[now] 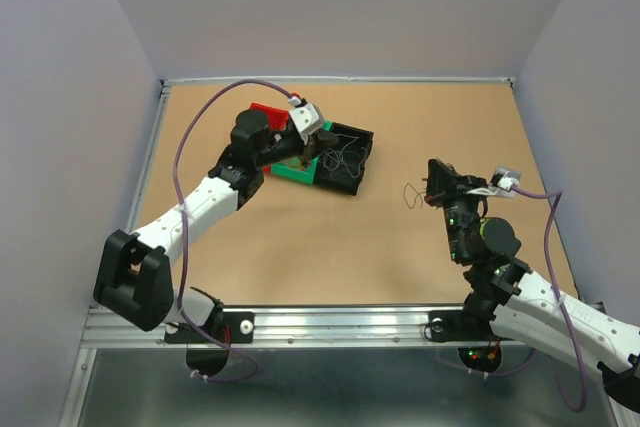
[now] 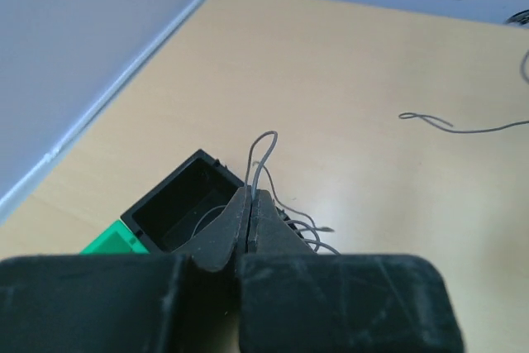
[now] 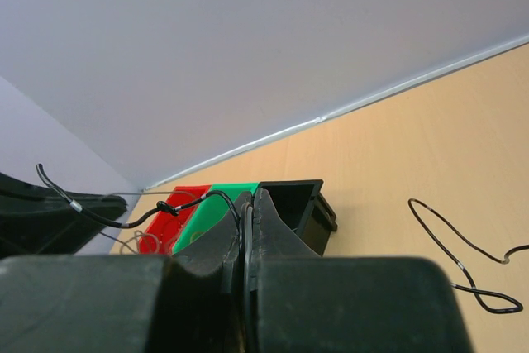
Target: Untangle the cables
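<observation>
Cables in black tray, both jaws clamped on wires, open tabletop between.

Matt board, moulded plastic, coated wire.
The table looked like smooth tan fibreboard with a faint sheen; the black bin, green bin and red bin, upper centre, were plastic; the cables looked slick-coated.

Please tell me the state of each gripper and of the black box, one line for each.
Left gripper: shut on grey cable.
Right gripper: shut on dark cable.
Black box: open on top, thin cables lying inside.
</observation>
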{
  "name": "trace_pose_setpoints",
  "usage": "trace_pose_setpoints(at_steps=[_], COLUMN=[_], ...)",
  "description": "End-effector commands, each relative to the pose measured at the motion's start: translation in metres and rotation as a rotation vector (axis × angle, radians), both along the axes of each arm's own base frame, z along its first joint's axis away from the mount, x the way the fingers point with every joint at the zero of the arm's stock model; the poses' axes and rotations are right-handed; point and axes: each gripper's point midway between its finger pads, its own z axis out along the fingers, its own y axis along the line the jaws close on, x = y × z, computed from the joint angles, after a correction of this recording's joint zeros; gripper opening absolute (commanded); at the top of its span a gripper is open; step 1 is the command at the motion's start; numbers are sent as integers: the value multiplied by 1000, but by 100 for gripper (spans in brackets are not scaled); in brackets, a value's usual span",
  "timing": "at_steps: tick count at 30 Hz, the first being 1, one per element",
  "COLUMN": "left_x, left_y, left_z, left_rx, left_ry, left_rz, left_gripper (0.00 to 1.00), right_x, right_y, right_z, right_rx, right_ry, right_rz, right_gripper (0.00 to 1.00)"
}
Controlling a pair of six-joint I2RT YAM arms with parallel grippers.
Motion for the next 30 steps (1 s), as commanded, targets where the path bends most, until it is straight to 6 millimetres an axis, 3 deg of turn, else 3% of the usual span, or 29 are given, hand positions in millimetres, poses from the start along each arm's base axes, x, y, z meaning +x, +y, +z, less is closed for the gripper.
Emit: trace_pose_setpoints(at_steps=[1,4,8,13,15,16,18,22,24,25,26,28,29,30], left_x=[-13,1,20,47,55,61,65,77,83,82,82,77,78,75], left_y=[15,25,25,15,9,5,-2,-13,-16,-17,-17,-12,-11,-9], left_z=[39,42,27,-6,-35,-34,-61,-85,-98,-104,-106,-102,-92,-86], left_rx=[-122,-148,-128,-66,-19,-11,45,107,158,180,187,170,147,136], left_ry=[-88,-97,-58,6,75,78,143,183,211,224,227,207,166,149], left_rz=[-17,80,125,148,136,128,106,85,86,81,80,100,106,110], left_gripper=[0,0,0,0,0,0,0,0,13,25,47,68,87,91], right_x=[0,1,1,0,0,0,-1,0,0,0,0,0,1,1], right_y=[1,3,4,3,3,3,3,4,5,5,6,7,8,8], right_z=[-1,-2,-2,-1,-1,-1,0,-1,-2,-2,-2,-2,-3,-4], right_rx=[6,1,-1,3,4,5,4,2,2,0,0,-2,-4,-6], right_ry=[-6,-2,-2,-5,-8,-7,-8,-5,-4,-3,-4,-3,-1,0], right_rz=[5,6,11,11,15,14,15,18,20,22,23,28,30,33], right_gripper=[1,1,1,1,1,1,1,1,2,2,1,2,2,2])
